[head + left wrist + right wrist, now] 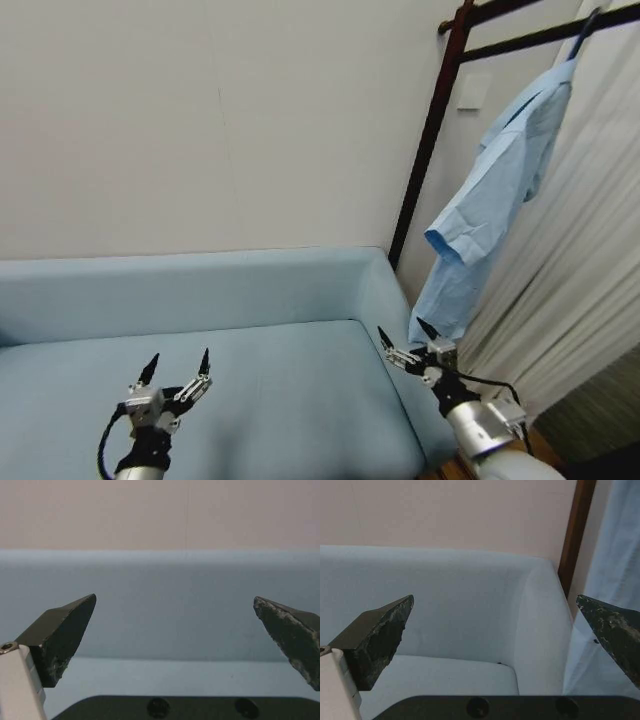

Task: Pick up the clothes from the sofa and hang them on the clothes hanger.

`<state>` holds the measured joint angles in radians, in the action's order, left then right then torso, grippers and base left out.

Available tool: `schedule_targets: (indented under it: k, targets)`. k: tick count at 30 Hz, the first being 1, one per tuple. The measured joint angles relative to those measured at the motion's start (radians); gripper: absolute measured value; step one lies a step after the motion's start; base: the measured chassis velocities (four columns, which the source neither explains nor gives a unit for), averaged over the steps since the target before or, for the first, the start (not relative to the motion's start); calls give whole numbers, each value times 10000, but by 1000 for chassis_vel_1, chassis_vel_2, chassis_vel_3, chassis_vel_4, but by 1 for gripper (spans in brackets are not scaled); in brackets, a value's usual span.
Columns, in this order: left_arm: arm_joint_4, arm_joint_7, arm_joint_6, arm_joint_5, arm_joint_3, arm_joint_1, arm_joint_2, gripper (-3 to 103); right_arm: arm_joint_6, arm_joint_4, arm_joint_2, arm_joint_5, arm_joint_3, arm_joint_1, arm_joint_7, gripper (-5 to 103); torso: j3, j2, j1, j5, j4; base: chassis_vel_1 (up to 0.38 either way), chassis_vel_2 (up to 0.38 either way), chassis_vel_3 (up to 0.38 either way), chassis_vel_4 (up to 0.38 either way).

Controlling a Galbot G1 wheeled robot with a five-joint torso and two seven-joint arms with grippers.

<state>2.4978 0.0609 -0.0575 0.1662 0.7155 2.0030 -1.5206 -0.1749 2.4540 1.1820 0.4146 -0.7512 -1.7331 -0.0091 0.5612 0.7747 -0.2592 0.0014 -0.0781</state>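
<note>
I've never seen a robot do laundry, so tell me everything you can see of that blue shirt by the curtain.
The shirt is light blue, short-sleeved and collared, of thin-looking cloth. It hangs full length from a dark hanger on the wooden rack, beside the white curtain, one sleeve jutting toward the sofa. Its hem ends near the sofa's arm, close to the open right gripper, which is not gripping it.

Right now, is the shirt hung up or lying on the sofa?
Hung up: the shirt hangs from the rack beside the sofa. The left gripper and right gripper are open.
</note>
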Motion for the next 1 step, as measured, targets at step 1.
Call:
schedule_targets:
  k: [1]
  targets:
    - [5,-58,83,-3,14,176,-124,100,-72,46,98,103,-171,-79,-83,100,0,0,0,1,0,0,0,0,0]
